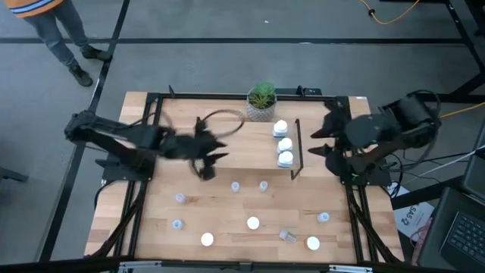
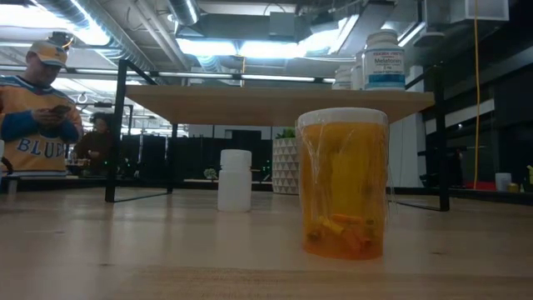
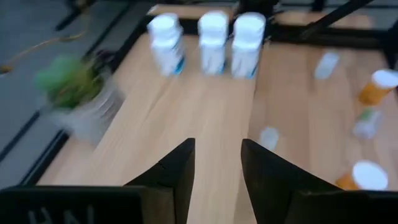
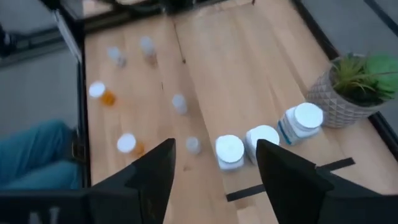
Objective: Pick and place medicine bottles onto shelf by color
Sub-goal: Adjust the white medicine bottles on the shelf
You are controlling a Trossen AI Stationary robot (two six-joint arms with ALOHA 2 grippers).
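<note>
The shelf stands at the table's far middle; in the low view its board spans overhead. Three white bottles stand upright in a row on its right end and show in both wrist views. Several small pale and orange-tinted bottles stand scattered on the table nearer the front; one orange bottle and one white bottle are close in the low view. My left gripper is open and empty over the shelf's left part. My right gripper is open and empty just right of the shelf.
A potted green plant stands at the shelf's far edge. My left arm's own black cable loops near the left gripper. The shelf's black side frame stands between the white bottles and my right gripper. A person stands beyond the table's far left.
</note>
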